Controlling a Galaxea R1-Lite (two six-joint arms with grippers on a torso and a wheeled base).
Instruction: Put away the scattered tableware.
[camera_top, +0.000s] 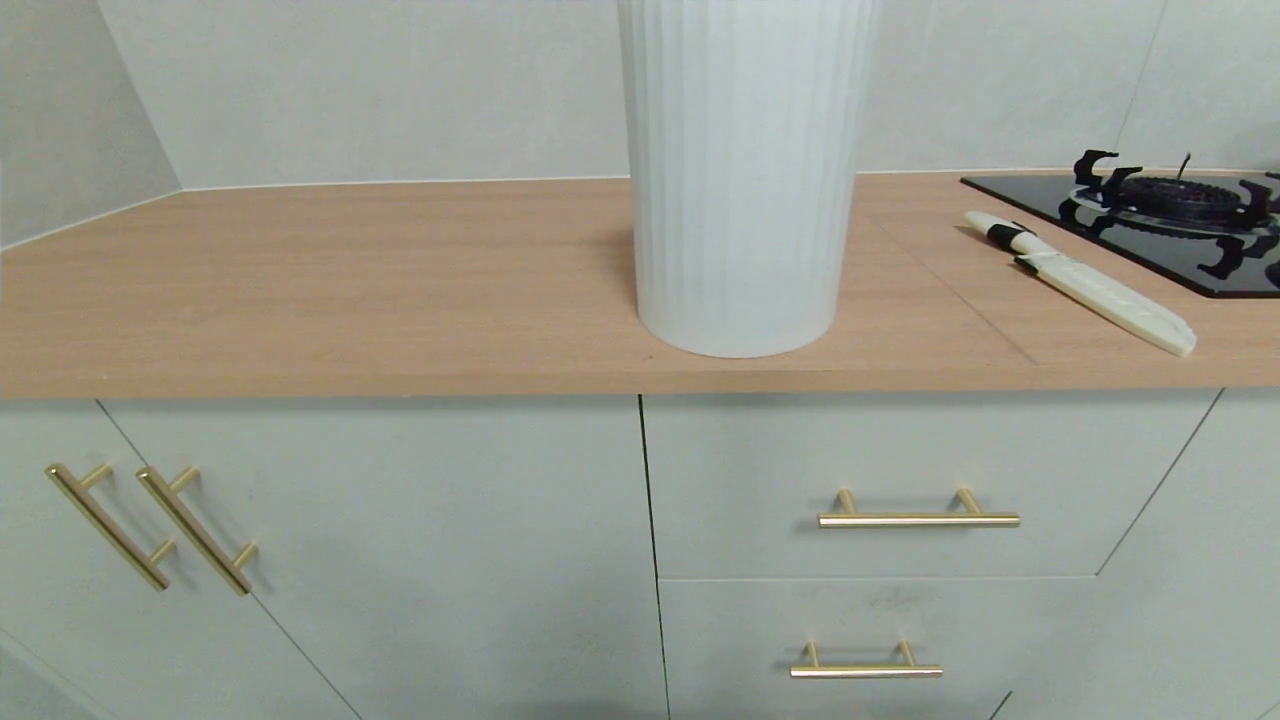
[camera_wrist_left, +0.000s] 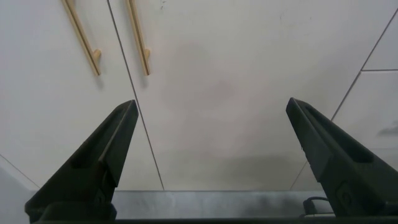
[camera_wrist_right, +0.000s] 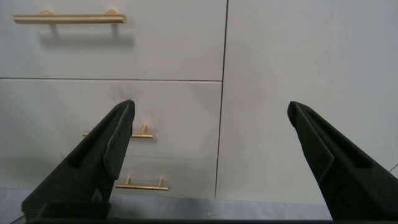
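Note:
A cream-white knife (camera_top: 1085, 282) with a black band near its handle lies on the wooden counter (camera_top: 400, 290), right of a tall white ribbed container (camera_top: 745, 170) that stands near the counter's front edge. My left gripper (camera_wrist_left: 211, 112) is open, its dark fingers wide apart, facing the pale cabinet doors (camera_wrist_left: 249, 93) with two brass handles (camera_wrist_left: 138, 37). My right gripper (camera_wrist_right: 211, 112) is open too, low in front of the drawer fronts (camera_wrist_right: 112, 118). Nothing is between either pair of fingers.
A black gas hob (camera_top: 1160, 215) with a burner grate sits at the counter's far right, just behind the knife. Below the counter are cabinet doors with slanted brass handles (camera_top: 195, 530) at left and three drawers with brass handles (camera_top: 918, 517) at right. Tiled walls close the back.

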